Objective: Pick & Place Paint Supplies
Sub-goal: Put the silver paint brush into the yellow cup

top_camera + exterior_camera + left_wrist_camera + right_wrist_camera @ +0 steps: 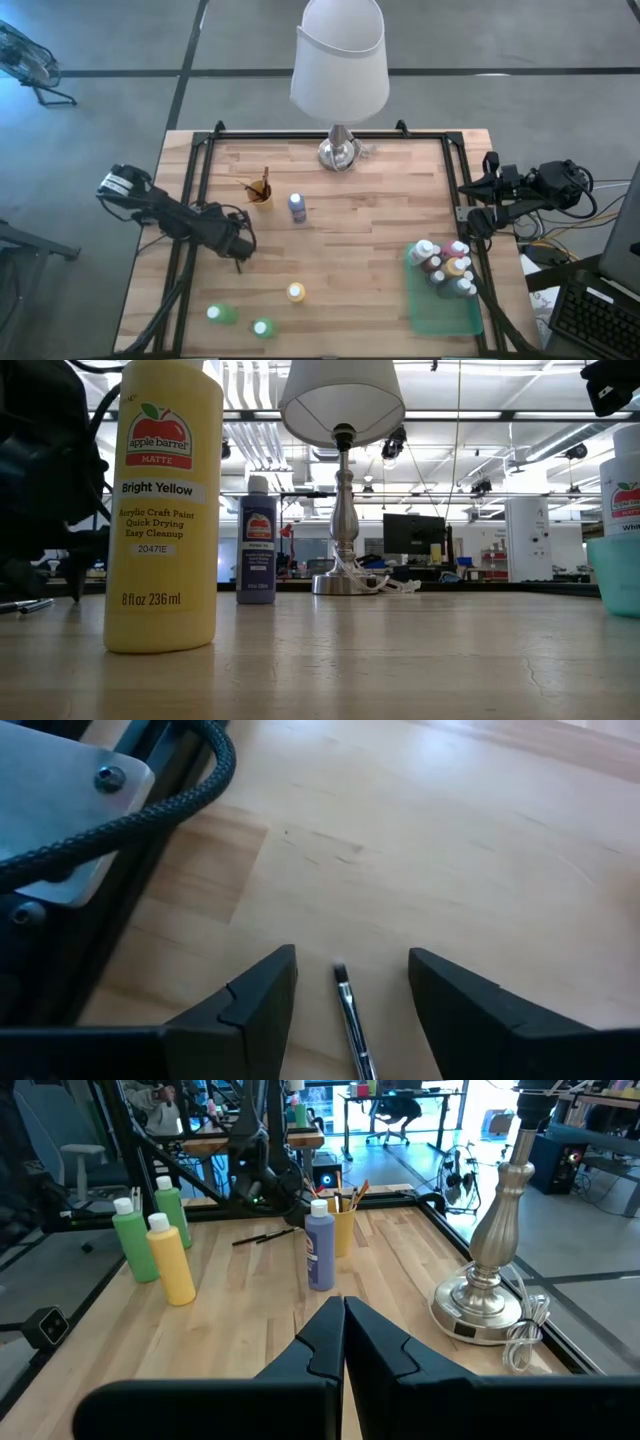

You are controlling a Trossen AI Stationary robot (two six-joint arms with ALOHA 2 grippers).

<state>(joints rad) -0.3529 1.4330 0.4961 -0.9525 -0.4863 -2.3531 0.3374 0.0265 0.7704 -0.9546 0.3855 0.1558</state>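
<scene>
Paintbrush on wooden table

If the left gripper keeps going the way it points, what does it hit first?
Probably the paintbrush lying on the table between the open jaws of the left gripper; past its tip, only bare wood shows.

Yellow bottle, green tray

Grey floor surrounded the wooden table. Beyond it stretched an open workshop with bright ceiling lights, a dark monitor, desks and a chair.
</scene>
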